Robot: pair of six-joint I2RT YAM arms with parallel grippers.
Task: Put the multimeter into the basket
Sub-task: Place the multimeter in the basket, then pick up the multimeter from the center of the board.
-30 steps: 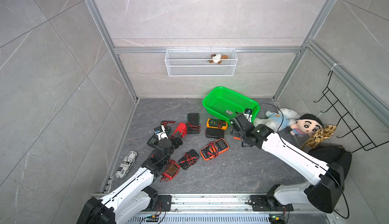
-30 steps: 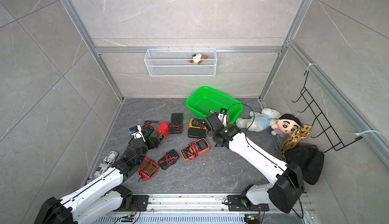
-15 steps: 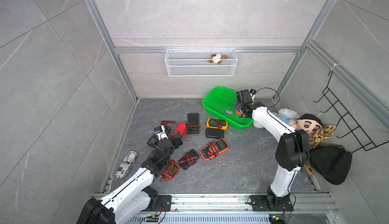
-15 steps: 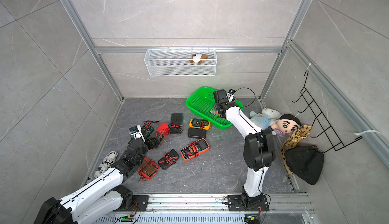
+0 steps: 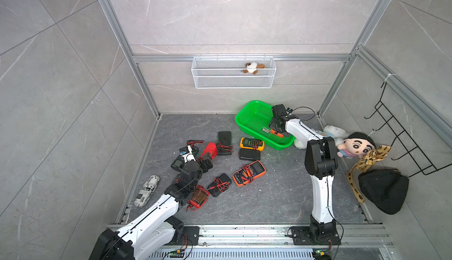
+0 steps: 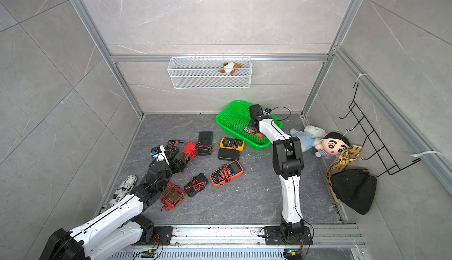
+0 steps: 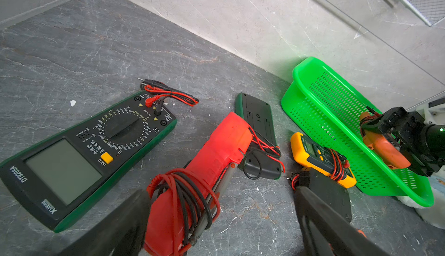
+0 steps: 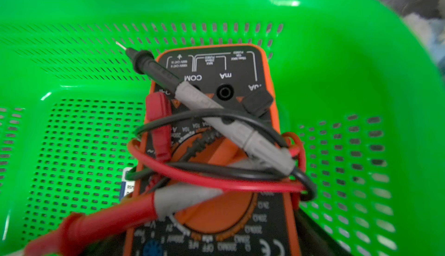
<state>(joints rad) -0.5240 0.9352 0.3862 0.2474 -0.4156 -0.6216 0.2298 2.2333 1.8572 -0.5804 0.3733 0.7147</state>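
The green basket (image 5: 254, 122) (image 6: 232, 119) stands at the back of the floor, tilted against the wall in the left wrist view (image 7: 337, 112). My right gripper (image 5: 276, 127) (image 6: 254, 127) reaches into it, shut on a small orange multimeter (image 5: 278, 133) (image 7: 385, 151) wrapped in red and black leads (image 8: 216, 146), held just above the perforated bottom. My left gripper (image 5: 207, 164) (image 7: 221, 218) hangs open low over the floor, with a red multimeter (image 7: 212, 161) lying beside one finger.
Several more multimeters lie on the floor: yellow (image 5: 252, 144), large orange (image 5: 249, 173), green (image 7: 79, 156), dark red (image 5: 199, 197), and black ones (image 5: 224, 137). Plush toys (image 5: 354, 146) and a black bag (image 5: 384, 190) sit at the right. A white wire basket (image 5: 232, 75) hangs on the back wall.
A second ago my right gripper was low beside the yellow multimeter; it has swung back over the green basket and is still moving, lower into it now. The left arm has not moved.
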